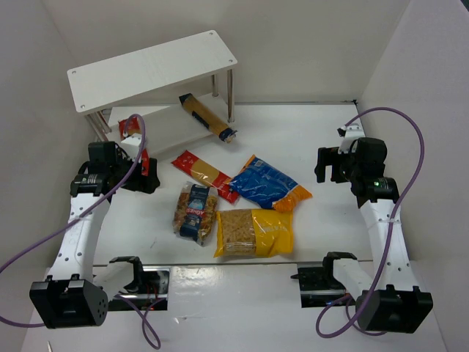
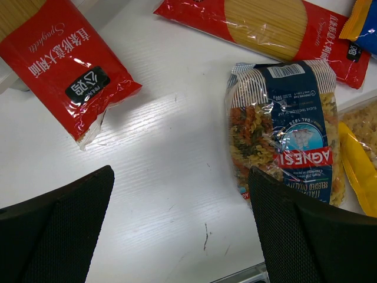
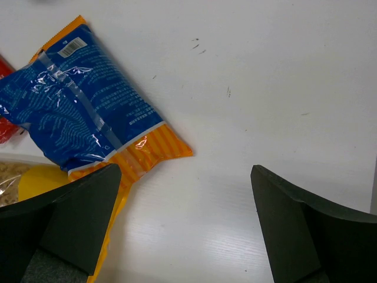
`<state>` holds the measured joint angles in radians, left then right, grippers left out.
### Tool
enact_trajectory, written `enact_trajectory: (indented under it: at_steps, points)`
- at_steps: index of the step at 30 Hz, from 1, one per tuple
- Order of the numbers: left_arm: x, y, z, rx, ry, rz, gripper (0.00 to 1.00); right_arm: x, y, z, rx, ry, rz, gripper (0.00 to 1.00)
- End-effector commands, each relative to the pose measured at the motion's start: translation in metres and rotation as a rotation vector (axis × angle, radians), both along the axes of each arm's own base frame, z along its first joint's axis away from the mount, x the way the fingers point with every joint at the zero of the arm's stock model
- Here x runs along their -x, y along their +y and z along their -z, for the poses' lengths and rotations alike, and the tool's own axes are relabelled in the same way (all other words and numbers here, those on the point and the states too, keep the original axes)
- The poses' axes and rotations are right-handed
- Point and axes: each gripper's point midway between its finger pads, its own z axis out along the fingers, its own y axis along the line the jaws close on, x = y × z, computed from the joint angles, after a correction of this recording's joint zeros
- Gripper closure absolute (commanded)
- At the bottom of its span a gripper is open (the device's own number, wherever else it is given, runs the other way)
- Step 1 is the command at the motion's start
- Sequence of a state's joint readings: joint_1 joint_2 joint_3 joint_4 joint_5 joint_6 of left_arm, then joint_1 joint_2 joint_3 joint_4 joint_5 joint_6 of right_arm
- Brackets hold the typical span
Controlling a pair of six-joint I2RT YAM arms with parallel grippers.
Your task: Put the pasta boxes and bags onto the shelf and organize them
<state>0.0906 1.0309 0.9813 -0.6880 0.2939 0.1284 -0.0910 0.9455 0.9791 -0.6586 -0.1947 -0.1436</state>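
Observation:
The white two-tier shelf (image 1: pixel 154 66) stands at the back left. A long tan box (image 1: pixel 207 117) lies slanted on its lower board, its dark blue end poking out at the front. A red spaghetti packet (image 1: pixel 130 132) (image 2: pixel 65 71) sticks out of the lower tier's left side. On the table lie a second red spaghetti packet (image 1: pixel 205 174) (image 2: pixel 265 26), a blue-orange bag (image 1: pixel 270 183) (image 3: pixel 76 112), a clear bag with a blue label (image 1: pixel 196 211) (image 2: pixel 288 130) and a yellow bag (image 1: pixel 254 232) (image 3: pixel 35 183). My left gripper (image 1: pixel 143 176) (image 2: pixel 179 177) hovers open and empty left of the clear bag. To the right of the blue-orange bag, my right gripper (image 1: pixel 330 163) (image 3: pixel 185 171) is open and empty too.
White walls close in the table on the left, back and right. Both arm bases and their metal mounts (image 1: pixel 157 279) sit along the near edge. Purple cables (image 1: pixel 410 139) loop off each wrist.

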Motion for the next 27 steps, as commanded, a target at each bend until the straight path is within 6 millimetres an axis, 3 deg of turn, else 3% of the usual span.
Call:
enact_trajectory:
  at_steps: [1,17,23,26,27]
  points:
    - [-0.002,-0.003,-0.001,0.012,-0.014,0.023,0.00,-0.001,-0.004,-0.006,0.014,-0.031,0.011,0.00]
    - [0.000,-0.009,0.001,0.030,0.007,0.068,0.00,-0.001,0.000,-0.004,0.009,-0.025,-0.016,0.00]
    - [0.001,-0.021,0.003,0.034,0.009,0.128,0.00,0.000,0.042,0.020,-0.035,0.075,-0.258,0.00]
    - [0.001,-0.020,0.003,0.027,0.010,0.122,0.00,0.000,0.085,0.026,-0.015,0.108,-0.403,0.00]
    - [0.001,-0.020,0.003,0.027,0.010,0.122,0.00,0.002,0.111,0.025,0.061,0.092,-0.469,0.00]
